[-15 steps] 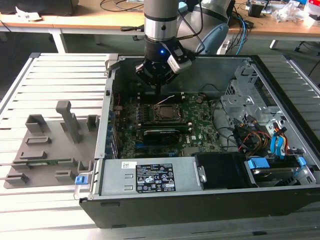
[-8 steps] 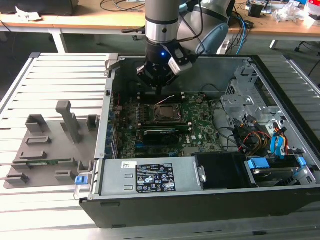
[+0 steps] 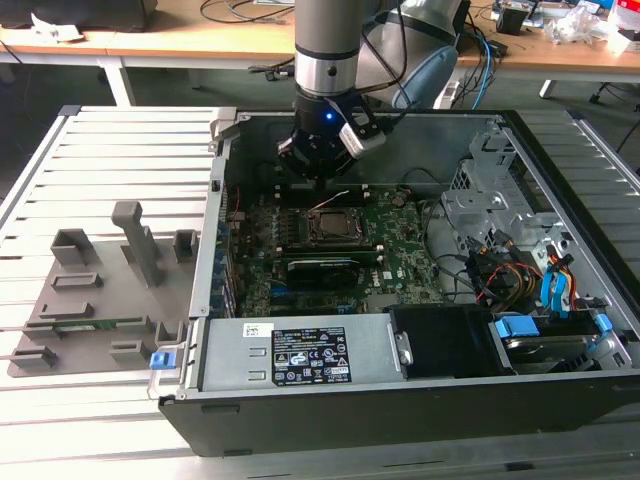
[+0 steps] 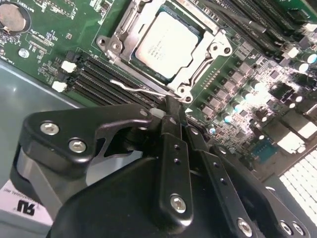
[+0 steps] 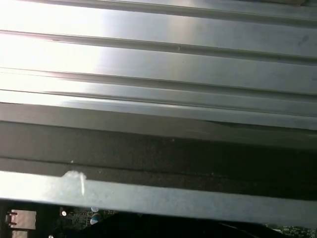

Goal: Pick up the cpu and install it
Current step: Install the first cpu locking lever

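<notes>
Close under the second wrist view's lens, my gripper [image 4: 171, 106] fills the foreground: black linkage arms and screws, with the two fingers drawn together to a narrow tip and nothing between them that I can make out. The tip sits right at a thin silver retention lever [image 4: 136, 89] that runs along the edge of the socket frame [image 4: 210, 49]; whether it touches the lever I cannot say for sure.

Just past the fingertips lies the cpu [image 4: 166, 42], pale metal top up, flat and square inside the socket, with the metal frame around it. From here it looks already seated, so I judge the pick and the placing to be done. What remains in doubt is the locking: the lever stands out from the frame rather than tucked away, so I take the clamp as not yet secured.

Further out, in the exterior view, I see the gripper [image 3: 322, 175] hanging low inside the open computer case [image 3: 560, 150], over the far edge of the green motherboard [image 3: 400, 250], with the cpu [image 3: 330, 226] just nearer the camera than the tip. Beyond the case, toward the exterior view's left, the grey holder tray [image 3: 90, 300] rests on the slatted table [image 3: 120, 150], well apart from the arm.
</notes>
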Robot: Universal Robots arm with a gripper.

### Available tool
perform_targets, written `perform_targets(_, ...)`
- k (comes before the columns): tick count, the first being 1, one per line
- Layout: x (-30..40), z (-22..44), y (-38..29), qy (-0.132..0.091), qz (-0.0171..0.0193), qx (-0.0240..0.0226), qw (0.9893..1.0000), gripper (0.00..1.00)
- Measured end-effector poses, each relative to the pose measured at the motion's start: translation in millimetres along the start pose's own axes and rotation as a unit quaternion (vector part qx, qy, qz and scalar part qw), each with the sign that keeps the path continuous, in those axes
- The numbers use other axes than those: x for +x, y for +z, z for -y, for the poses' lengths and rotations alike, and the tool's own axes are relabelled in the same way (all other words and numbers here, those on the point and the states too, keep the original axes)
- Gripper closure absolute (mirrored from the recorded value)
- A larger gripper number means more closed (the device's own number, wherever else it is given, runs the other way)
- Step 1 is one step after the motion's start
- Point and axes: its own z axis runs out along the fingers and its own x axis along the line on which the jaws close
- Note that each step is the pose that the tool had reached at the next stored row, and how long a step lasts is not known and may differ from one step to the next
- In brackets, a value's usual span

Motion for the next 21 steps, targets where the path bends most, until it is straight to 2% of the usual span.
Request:
perform_targets(4,-2.8,-5.0,6.1,0.0,0.0,0.0,1.0,0.89)
perform_targets(10,-9.4,-6.6,14.5,-0.006,-0.0002,0.0004,1.0,0.89)
perform_targets(16,-28.1,-5.5,23.3,-0.009,0.0,0.0,1.0,0.89)
perform_targets(21,-33.8,-5.2,26.6,-0.009,0.0,0.0,1.0,0.89)
